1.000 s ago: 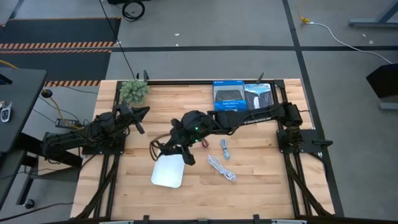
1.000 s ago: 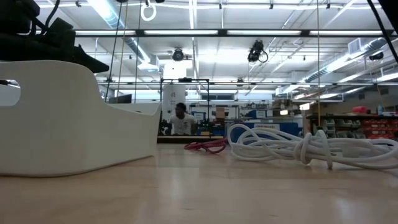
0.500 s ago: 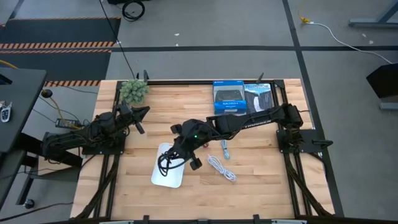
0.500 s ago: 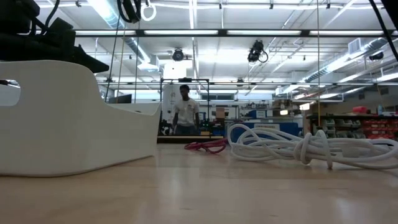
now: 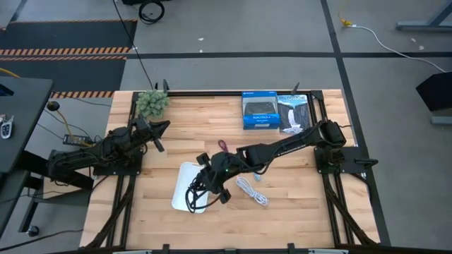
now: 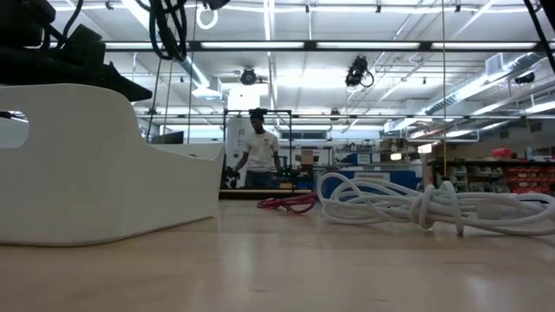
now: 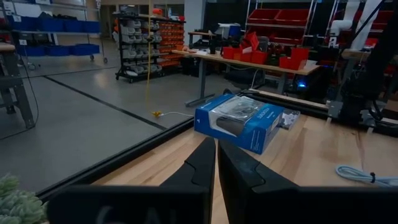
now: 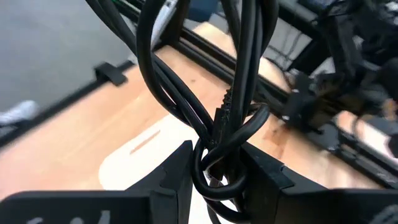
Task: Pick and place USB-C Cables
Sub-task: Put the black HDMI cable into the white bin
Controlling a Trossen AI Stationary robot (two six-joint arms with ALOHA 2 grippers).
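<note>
My right gripper (image 5: 212,176) is shut on the black coiled cable (image 5: 197,195) and hovers over the white tray (image 5: 185,205). In the low view the black cable (image 6: 165,26) dangles above the tray's wall (image 6: 95,165). The dark red cable (image 5: 222,146) lies on the table behind the arm. The white cable (image 5: 253,192) lies right of the tray, and the arm partly covers the small light-blue cable (image 5: 256,174). My left gripper (image 5: 159,134) is shut and waits at the table's left side. My right gripper pinches the black cable's bundled coil (image 8: 219,134) between its two fingers (image 8: 177,168), several strands together. It comes from above, slanting toward the table's left. The coil is lifted clear, and its loops (image 5: 195,197) hang slack below the fingers over the tray.
Two boxed products, one blue (image 5: 259,109) and one darker (image 5: 293,113), sit at the far edge. A small green plant (image 5: 152,102) stands at the far left corner. Bare wood lies near the front edge. A person (image 6: 257,160) walks in the room beyond the table.
My right gripper has lowered the black cable over the white tray. The cable's loops have come into the top of the low view. The dark red cable has come out from under the arm.
</note>
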